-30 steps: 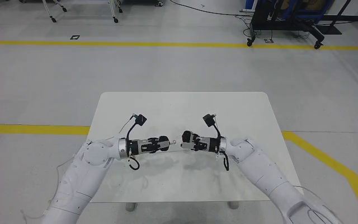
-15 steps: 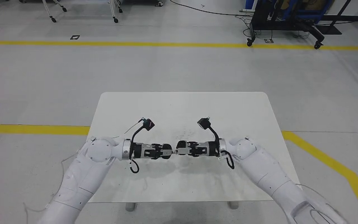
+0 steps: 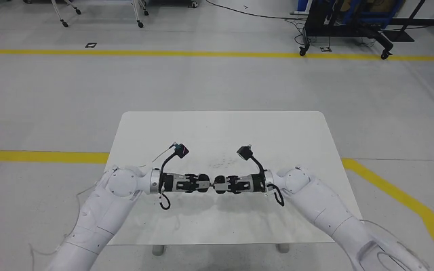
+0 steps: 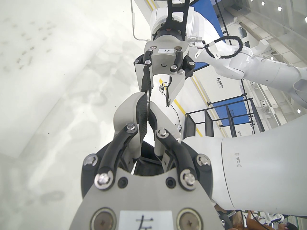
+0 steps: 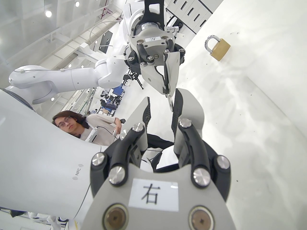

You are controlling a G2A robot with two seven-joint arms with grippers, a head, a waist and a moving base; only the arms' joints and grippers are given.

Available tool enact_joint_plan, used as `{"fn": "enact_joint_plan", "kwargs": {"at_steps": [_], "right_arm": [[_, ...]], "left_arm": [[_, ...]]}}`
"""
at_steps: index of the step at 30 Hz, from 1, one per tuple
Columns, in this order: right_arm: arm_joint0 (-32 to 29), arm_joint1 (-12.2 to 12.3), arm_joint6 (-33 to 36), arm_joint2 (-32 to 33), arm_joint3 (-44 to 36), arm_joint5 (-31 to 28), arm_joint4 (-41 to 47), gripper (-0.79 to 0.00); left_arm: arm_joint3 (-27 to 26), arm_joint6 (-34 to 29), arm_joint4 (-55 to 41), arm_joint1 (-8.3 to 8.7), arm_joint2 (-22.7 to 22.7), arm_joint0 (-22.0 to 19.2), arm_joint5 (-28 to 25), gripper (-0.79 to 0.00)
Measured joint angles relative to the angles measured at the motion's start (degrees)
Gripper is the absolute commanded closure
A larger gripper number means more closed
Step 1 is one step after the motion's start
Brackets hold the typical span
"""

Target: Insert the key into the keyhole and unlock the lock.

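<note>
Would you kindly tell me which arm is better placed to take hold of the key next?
Probably the right gripper: its open fingers sit either side of the key, which the left gripper pinches at its tip.

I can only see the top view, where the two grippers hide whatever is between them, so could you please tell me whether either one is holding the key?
Observer: Yes, the left gripper is shut on the key, whose silver end sticks out in front of it.
Operator: Thank you. Has the right gripper closed on it?
Observer: Not yet. The right gripper is open, and the key's end sits between its fingers, close to one pad.
Operator: And where is the lock, please?
Observer: The brass padlock lies on the table, apart from both grippers, and its shackle looks closed.
</note>
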Motion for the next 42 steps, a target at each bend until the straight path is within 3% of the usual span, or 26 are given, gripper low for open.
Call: {"fn": "enact_joint_plan", "kwargs": {"at_steps": [8, 14, 15, 16, 27, 35, 40, 42], "right_arm": [[1.1, 0.4, -0.5, -2.3, 0.7, -0.5, 1.2, 0.000], [1.9, 0.5, -0.8, -3.8, 1.3, -0.8, 1.7, 0.000], [2.1, 0.6, -0.9, -4.0, 1.4, -0.9, 1.8, 0.000], [2.2, 0.6, -1.0, -4.2, 1.5, -1.0, 1.8, 0.000], [2.2, 2.1, -3.8, -3.6, 2.9, -3.8, 3.7, 0.000], [-1.8, 7.8, -9.7, 3.0, 3.4, -9.7, 5.2, 0.000], [-7.4, 12.3, -9.8, 9.6, -3.7, -9.9, 7.7, 0.000], [-8.9, 12.9, -9.8, 10.7, -6.4, -9.9, 10.4, 0.000]], "left_arm": [[0.0, 0.6, 0.1, 0.19, 0.5, -0.1, -0.1, 0.000], [-0.2, 1.6, 0.5, 0.23, 1.2, -0.1, -0.3, 0.000], [-0.3, 1.7, 0.7, 0.23, 1.3, -0.1, -0.3, -0.465], [-0.3, 1.8, 0.7, 0.24, 1.4, -0.2, -0.3, -0.785], [0.0, 2.9, -2.9, 0.91, -0.7, 0.3, -2.1, -0.785], [0.5, 2.0, -7.4, 1.25, -1.6, 0.1, -2.5, -0.785], [0.5, 2.1, -7.4, 1.24, -1.6, 0.1, -2.5, -0.785], [0.5, 2.1, -7.4, 1.24, -1.6, 0.1, -2.5, -0.785]]}}
